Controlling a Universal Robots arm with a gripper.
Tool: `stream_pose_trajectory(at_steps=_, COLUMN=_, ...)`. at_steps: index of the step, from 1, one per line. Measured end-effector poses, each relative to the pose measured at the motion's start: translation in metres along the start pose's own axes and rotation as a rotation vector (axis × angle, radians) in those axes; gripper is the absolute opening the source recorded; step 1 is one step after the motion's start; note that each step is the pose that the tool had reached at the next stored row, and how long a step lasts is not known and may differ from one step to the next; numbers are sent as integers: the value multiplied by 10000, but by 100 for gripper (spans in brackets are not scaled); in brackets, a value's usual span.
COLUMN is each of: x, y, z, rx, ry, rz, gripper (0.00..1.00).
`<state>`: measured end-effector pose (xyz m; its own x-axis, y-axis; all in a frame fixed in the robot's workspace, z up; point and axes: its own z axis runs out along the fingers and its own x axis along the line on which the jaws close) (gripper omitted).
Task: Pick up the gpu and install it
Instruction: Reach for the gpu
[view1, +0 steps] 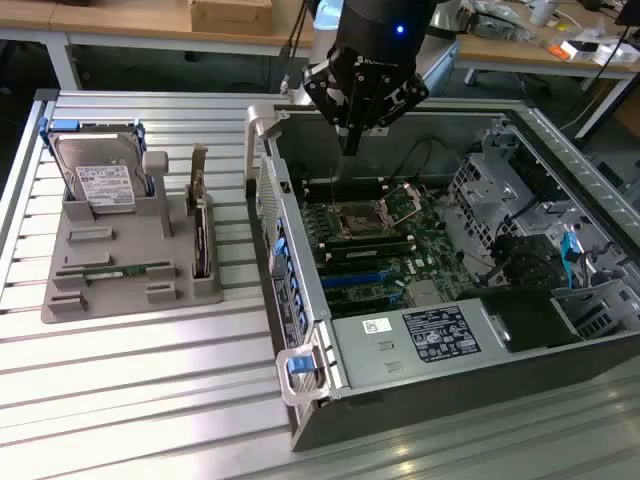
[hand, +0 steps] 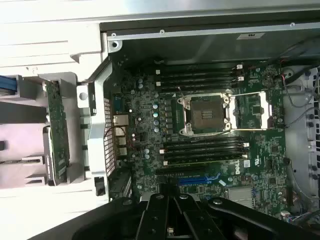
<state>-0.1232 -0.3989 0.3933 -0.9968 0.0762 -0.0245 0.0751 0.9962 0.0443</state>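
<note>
The gpu (view1: 201, 232) is a thin dark card standing on edge in a grey holder (view1: 120, 285), its tan metal bracket (view1: 198, 165) at the far end. In the wrist view the gpu (hand: 59, 132) appears edge-on as a green strip beside the case wall. My gripper (view1: 350, 143) hangs above the open computer case (view1: 400, 340), over the back of the motherboard and well off to the exterior view's right of the card. Its black fingers (hand: 165, 212) are shut together with nothing between them.
A silver hard drive (view1: 100, 182) with a white label and a narrow green memory stick (view1: 115, 272) share the holder. Inside the case are the motherboard's CPU socket (hand: 207, 114), memory slots (hand: 200, 150) and a blue expansion slot (hand: 199, 180). Drive cages (view1: 520, 220) fill the case's right side.
</note>
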Motion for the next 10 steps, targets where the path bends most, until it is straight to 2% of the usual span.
stream_pose_trajectory(at_steps=1, x=107, y=-8, z=-3, rx=0, ry=0, rz=1, gripper=10)
stream_pose_trajectory(at_steps=10, x=156, y=-12, z=-4, rx=0, ry=0, rz=0, gripper=10)
